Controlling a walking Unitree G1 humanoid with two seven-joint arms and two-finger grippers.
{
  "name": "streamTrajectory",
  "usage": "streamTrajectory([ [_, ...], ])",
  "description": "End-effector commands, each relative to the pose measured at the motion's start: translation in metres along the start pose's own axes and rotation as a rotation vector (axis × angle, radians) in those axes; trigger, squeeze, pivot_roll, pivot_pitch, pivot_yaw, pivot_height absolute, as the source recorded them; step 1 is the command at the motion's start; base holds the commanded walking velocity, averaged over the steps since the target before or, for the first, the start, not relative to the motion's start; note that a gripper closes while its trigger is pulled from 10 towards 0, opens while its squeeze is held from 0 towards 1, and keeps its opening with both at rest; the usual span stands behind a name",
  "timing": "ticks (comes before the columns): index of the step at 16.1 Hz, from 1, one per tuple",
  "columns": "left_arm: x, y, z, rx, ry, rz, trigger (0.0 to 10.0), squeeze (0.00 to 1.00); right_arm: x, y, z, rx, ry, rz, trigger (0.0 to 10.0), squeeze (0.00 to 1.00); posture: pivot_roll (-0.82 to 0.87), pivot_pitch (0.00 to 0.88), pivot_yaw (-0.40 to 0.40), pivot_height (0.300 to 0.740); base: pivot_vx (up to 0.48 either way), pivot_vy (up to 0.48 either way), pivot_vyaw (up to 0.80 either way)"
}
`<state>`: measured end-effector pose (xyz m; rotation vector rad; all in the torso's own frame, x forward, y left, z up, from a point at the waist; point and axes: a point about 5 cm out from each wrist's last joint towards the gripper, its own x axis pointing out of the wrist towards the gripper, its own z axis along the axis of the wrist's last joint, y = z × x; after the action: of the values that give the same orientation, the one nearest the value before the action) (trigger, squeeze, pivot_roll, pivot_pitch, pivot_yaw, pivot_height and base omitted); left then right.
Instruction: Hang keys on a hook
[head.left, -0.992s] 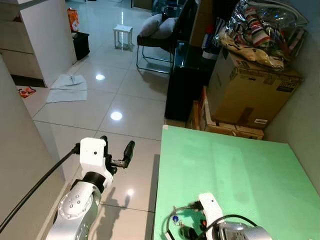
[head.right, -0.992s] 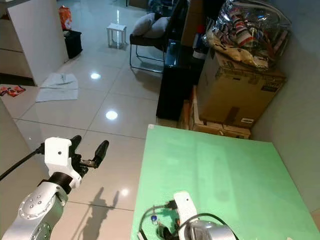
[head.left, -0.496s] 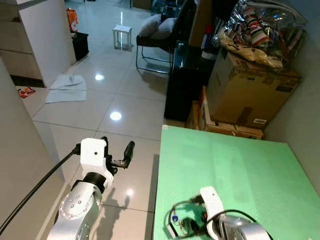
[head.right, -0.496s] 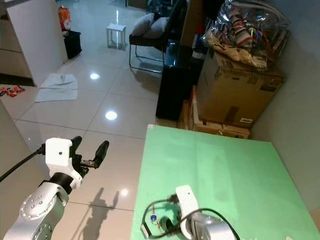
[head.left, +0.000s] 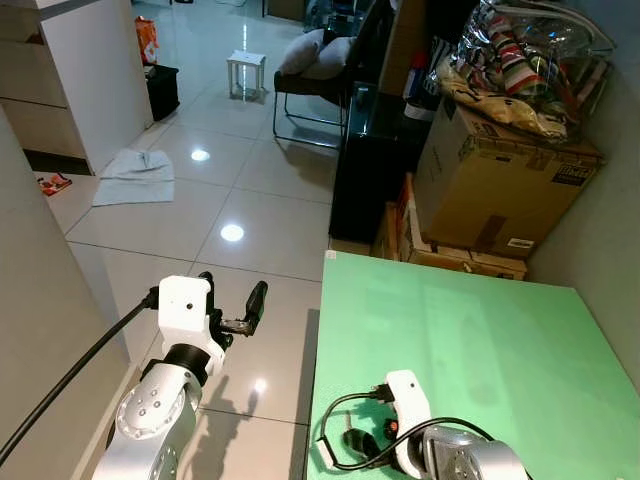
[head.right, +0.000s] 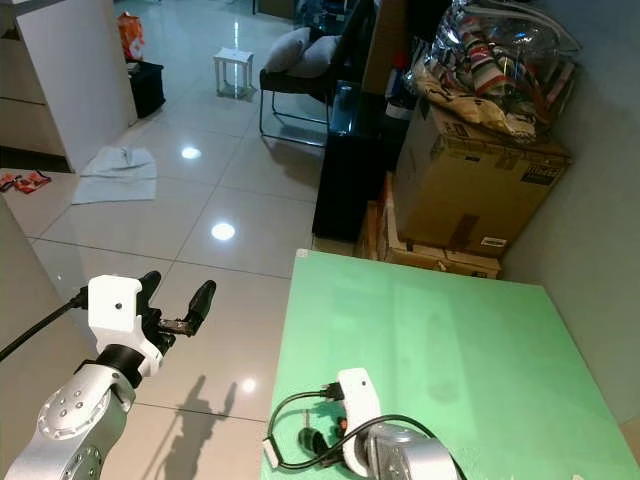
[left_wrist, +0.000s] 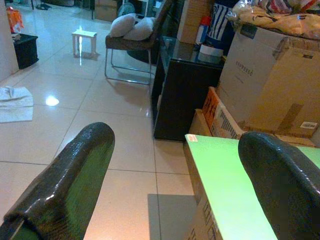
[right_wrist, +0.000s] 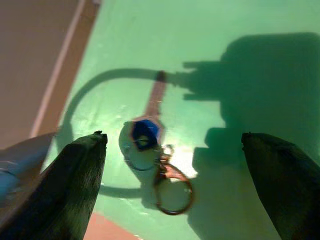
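Observation:
A bunch of keys lies flat near the green table's (head.left: 480, 330) near left corner. It has a key with a blue head (right_wrist: 146, 134), a copper-coloured shaft and small rings (right_wrist: 172, 192). My right gripper (right_wrist: 172, 135) hangs open just above it, one finger on each side and neither touching. From the head views the right wrist (head.left: 405, 400) and its black cable cover the keys. My left gripper (head.left: 232, 295) is open and holds nothing. It is raised over the tiled floor, to the left of the table.
A grey wall stands close on my left. Beyond the table are a cardboard box (head.left: 505, 190) with a plastic bag of goods on top, a black cabinet (head.left: 370, 170) and a chair (head.left: 310, 70). A white cloth (head.left: 135, 177) and a small stool (head.left: 245, 70) are on the floor.
My right gripper has moved left along the table's near edge and now covers the keys, which showed beside it before. The left arm has stayed put.

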<state>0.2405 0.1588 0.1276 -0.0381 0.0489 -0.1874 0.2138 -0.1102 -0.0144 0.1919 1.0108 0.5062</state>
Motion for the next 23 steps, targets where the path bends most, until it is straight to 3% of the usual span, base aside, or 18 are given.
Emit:
streamTrajectory([
  [1, 0.001, -0.001, 0.0, 0.007, 0.002, 0.0, 10.0, 0.0, 0.0, -0.003, 0.002, 0.018, 0.007, -0.001, 10.0, 1.0, 0.03, 0.037, -0.128, 0.74, 0.0, 0.0, 0.0],
  [3, 0.001, -0.002, -0.001, 0.007, 0.016, -0.013, 10.0, 0.0, 0.002, -0.003, 0.001, 0.02, 0.016, 0.009, 10.0, 1.0, 0.03, 0.038, -0.125, 0.74, 0.0, 0.0, 0.0],
  [5, -0.002, -0.01, -0.017, 0.047, 0.164, -0.144, 10.0, 0.0, 0.006, -0.002, -0.001, 0.028, 0.033, 0.022, 10.0, 1.0, 0.04, 0.041, -0.122, 0.74, 0.0, 0.0, 0.0],
  [9, -0.001, -0.001, -0.013, 0.123, 0.184, -0.134, 10.0, 0.0, 0.009, -0.002, -0.003, 0.033, 0.047, 0.03, 10.0, 1.0, 0.05, 0.044, -0.118, 0.74, 0.0, 0.0, 0.0],
  [14, -0.004, -0.001, -0.018, 0.184, 0.314, -0.23, 10.0, 0.0, 0.013, -0.002, -0.011, 0.021, 0.086, 0.034, 10.0, 1.0, 0.06, 0.049, -0.111, 0.74, 0.0, 0.0, 0.0],
  [19, -0.008, -0.004, -0.02, 0.189, 0.371, -0.266, 10.0, 0.0, 0.012, -0.009, -0.017, -0.043, 0.131, -0.01, 10.0, 1.0, 0.05, 0.048, -0.113, 0.74, 0.0, 0.0, 0.0],
  [23, -0.007, -0.003, -0.019, 0.187, 0.369, -0.249, 10.0, 0.0, 0.003, -0.016, -0.015, -0.153, 0.129, -0.046, 10.0, 1.0, 0.05, 0.047, -0.123, 0.74, 0.0, 0.0, 0.0],
])
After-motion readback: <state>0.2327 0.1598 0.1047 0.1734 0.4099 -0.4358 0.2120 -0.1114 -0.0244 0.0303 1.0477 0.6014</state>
